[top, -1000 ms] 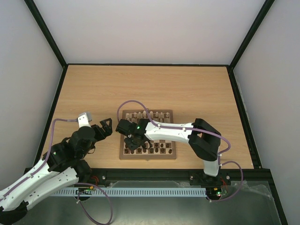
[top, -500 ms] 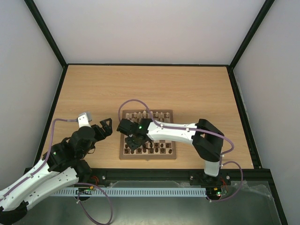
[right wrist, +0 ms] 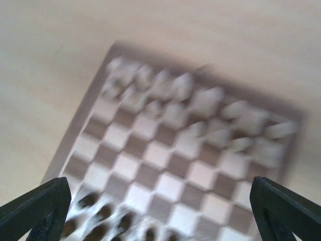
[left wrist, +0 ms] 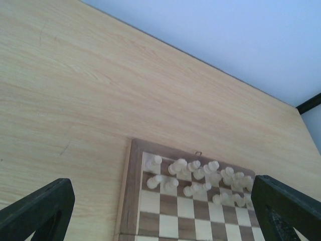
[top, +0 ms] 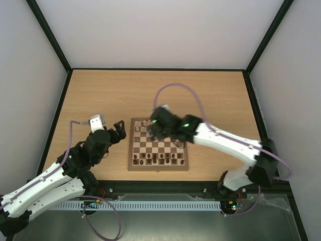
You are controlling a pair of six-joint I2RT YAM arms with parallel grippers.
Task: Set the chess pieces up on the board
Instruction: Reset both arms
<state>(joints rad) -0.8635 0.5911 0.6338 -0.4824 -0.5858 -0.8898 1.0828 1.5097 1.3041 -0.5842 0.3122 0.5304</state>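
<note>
On the near ranks of the board, the dark chess pieces are standing in two rows; whether each is occupying its proper square is too small to tell. Just beside the board's left edge, the left gripper is hovering with jaws spread wide and nothing between them. Farther on, the right gripper, equally wide and empty, is appearing blurred above the pale chess pieces crowding the far ranks. Probable hazard: a splayed finger descending there is likely to topple neighbours, and two arms sharing one board are risking contact.
</note>
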